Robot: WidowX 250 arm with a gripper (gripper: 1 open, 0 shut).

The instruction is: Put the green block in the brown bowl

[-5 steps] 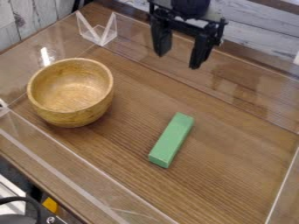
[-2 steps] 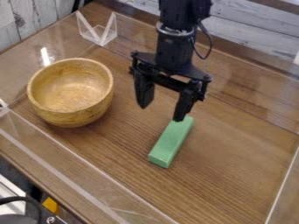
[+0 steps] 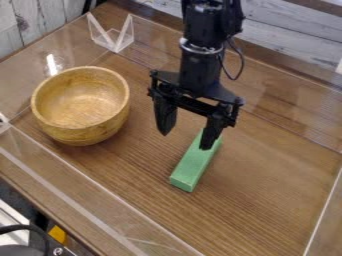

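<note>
From left to right, I am seeing a black piece of equipment (image 3: 16, 238) with a yellow spot sitting at the bottom left corner, cut off by the frame. Above it, the brown bowl (image 3: 80, 104) is resting upright on the wooden table (image 3: 127, 200), and I am finding nothing inside it. Behind the bowl, a white angular shape (image 3: 112, 34) is showing near the back edge; I can't make out what it is. My gripper (image 3: 185, 133) is hanging between the bowl and the right side of the table, jaws spread wide and holding nothing. The green block (image 3: 195, 162) is lying on the table to the right of the bowl, well apart from it. The right finger is overlapping the block's far end, so I can't tell whether they are touching. The arm above is running out of the top of my view.
</note>
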